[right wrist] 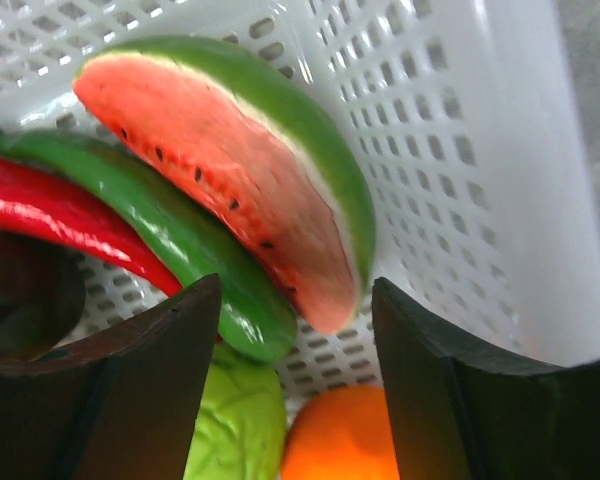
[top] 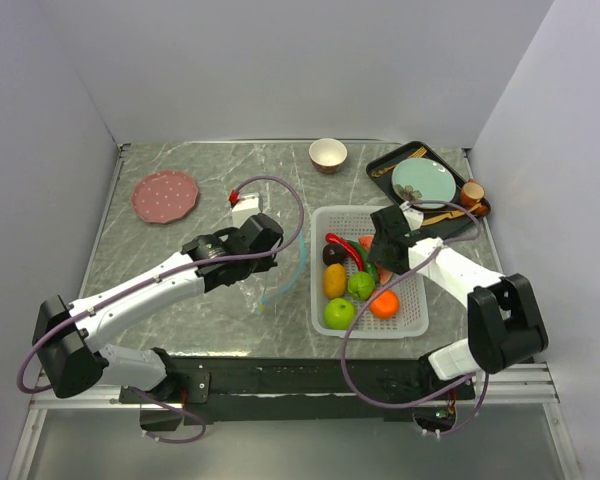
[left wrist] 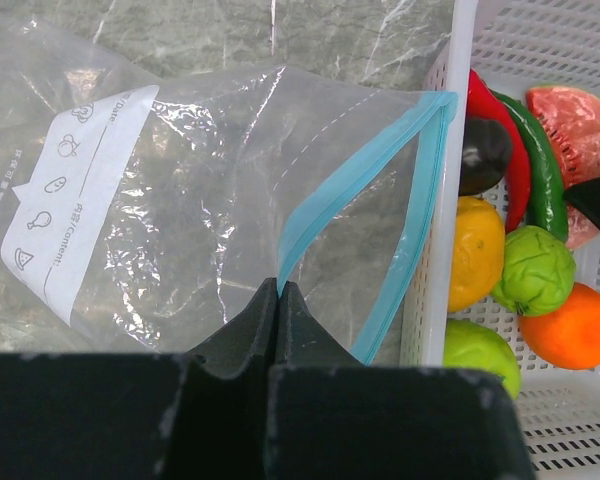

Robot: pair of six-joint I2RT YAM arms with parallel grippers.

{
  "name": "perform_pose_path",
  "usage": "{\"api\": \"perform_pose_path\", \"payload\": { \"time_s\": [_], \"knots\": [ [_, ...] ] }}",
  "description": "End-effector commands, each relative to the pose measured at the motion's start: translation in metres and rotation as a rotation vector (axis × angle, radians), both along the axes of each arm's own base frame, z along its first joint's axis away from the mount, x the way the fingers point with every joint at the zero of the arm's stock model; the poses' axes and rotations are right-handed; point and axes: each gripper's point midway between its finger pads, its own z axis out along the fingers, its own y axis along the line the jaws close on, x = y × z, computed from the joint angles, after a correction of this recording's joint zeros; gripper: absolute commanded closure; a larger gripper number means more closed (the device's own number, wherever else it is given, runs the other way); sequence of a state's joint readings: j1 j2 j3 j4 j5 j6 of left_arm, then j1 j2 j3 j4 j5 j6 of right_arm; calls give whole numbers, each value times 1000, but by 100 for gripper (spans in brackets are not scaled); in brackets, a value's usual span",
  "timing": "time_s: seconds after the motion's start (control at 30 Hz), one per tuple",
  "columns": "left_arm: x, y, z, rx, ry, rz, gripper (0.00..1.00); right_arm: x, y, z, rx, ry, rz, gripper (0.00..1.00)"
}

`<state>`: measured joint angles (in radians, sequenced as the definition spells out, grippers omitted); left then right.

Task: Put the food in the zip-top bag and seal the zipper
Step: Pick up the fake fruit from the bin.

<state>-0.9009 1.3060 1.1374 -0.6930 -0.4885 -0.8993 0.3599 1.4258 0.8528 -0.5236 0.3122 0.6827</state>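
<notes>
The clear zip-top bag (left wrist: 170, 200) lies on the marble table left of the white basket (left wrist: 445, 180), its mouth gaping toward the basket. My left gripper (left wrist: 280, 287) is shut on the teal-blue zipper (left wrist: 330, 195) strip at the near edge of the mouth. In the basket lies the food: watermelon slice (right wrist: 230, 170), green pepper (right wrist: 160, 230), red chili (right wrist: 50, 215), orange (right wrist: 340, 435), green apple (right wrist: 235, 425), lemon (left wrist: 475, 250) and a dark brown piece (left wrist: 485, 150). My right gripper (right wrist: 295, 290) is open, low inside the basket, its jaws either side of the watermelon slice's lower end without touching it.
At the back of the table are a pink plate (top: 165, 195), a small bowl (top: 328, 154) and a black tray (top: 380, 163) with a teal plate (top: 425, 180). A small white camera mount sits on my left gripper (top: 263, 268). Grey walls enclose the table.
</notes>
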Motion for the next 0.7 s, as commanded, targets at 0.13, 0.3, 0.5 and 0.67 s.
{"api": "perform_pose_path", "payload": {
  "time_s": [0.13,0.3,0.5,0.67],
  "knots": [
    [4,-4,6,-13,-16,-17,99,23,7,-22,28,-14,-41,34],
    [5,-4,2,-5,-8,-13,99,22,22,-28,103,-25,28,37],
    [6,-6,1,-2,-3,-15,99,25,23,-17,106,-65,63,79],
    [6,-5,1,-1,-1,-10,99,25,22,1,108,-107,77,83]
  ]
}}
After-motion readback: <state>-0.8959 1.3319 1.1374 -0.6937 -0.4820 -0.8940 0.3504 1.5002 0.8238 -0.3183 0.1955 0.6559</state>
